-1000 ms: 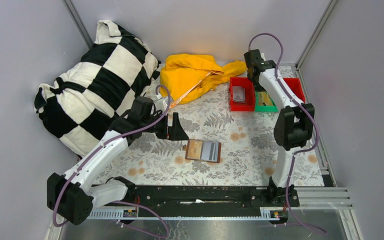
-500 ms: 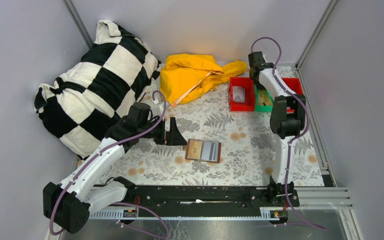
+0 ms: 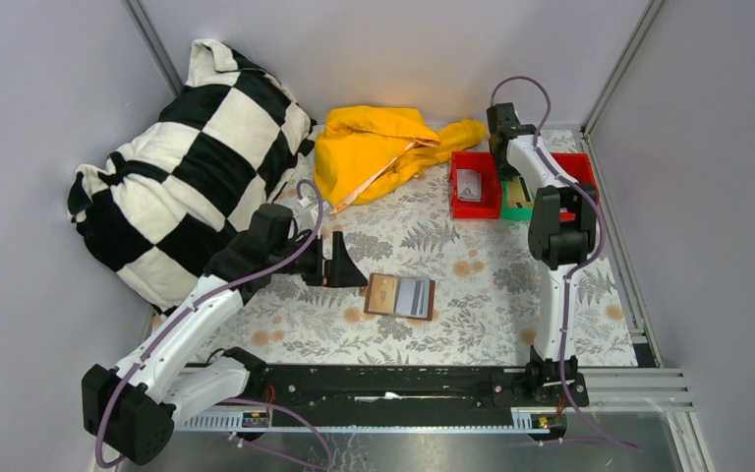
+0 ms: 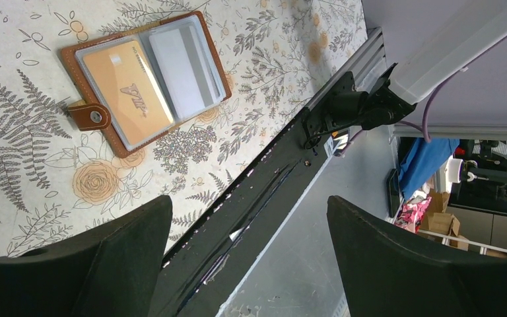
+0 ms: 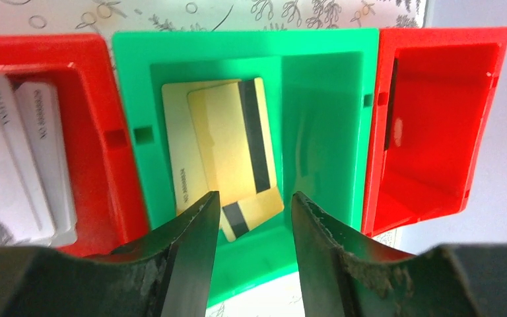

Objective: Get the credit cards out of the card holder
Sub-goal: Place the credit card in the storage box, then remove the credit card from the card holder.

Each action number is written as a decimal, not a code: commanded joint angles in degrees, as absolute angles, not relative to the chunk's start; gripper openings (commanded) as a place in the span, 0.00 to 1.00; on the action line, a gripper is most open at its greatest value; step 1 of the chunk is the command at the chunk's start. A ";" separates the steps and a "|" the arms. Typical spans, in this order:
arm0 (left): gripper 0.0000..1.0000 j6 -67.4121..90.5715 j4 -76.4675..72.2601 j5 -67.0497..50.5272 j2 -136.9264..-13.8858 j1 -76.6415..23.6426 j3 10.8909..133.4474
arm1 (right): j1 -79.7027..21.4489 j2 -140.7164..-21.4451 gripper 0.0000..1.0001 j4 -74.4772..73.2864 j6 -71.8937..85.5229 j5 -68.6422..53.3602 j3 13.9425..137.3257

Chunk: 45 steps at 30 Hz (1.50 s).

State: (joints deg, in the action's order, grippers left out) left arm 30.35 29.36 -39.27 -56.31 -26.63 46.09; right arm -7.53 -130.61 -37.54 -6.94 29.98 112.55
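Black fingers of the right gripper (image 5: 254,201) stand parted with nothing between them, directly above the green bin (image 5: 244,39), where three gold credit cards (image 5: 231,139) lie overlapped. Two red bins (image 5: 436,119) flank the green bin. Well apart from it, toward the arm bases, the card holder (image 4: 145,82) lies open with a tan card (image 4: 129,92) in one pocket. Farther still from the bin, the left gripper (image 4: 247,205) hovers, spread wide.

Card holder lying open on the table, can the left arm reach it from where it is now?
Probably yes. The left hand hangs open just beside the card holder, and only bare floral tablecloth lies between them.
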 commanded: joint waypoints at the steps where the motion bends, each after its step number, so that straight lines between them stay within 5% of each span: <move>1: 0.91 30.77 26.62 -40.33 -56.40 -26.41 45.97 | -7.90 -121.54 0.51 -37.54 -3.69 25.59 111.04; 7: 0.91 32.61 24.36 -39.73 -58.07 -26.54 45.64 | -7.87 -106.00 0.52 -37.23 2.76 17.43 101.92; 13: 0.91 34.67 21.47 -35.88 -62.01 -29.42 45.68 | -9.23 -85.02 0.51 -26.83 13.67 -4.77 75.91; 24: 0.86 41.52 11.38 -32.72 -73.22 -33.33 43.61 | -28.94 -69.21 0.46 -6.23 36.75 -18.47 41.93; 32: 0.83 49.12 -3.10 -33.44 -77.86 -33.49 37.60 | -30.24 -69.15 0.45 12.53 48.47 -23.14 27.75; 45: 0.82 48.04 -4.35 -32.60 -82.68 -33.49 38.42 | -31.53 -74.25 0.46 17.65 50.01 -24.53 25.38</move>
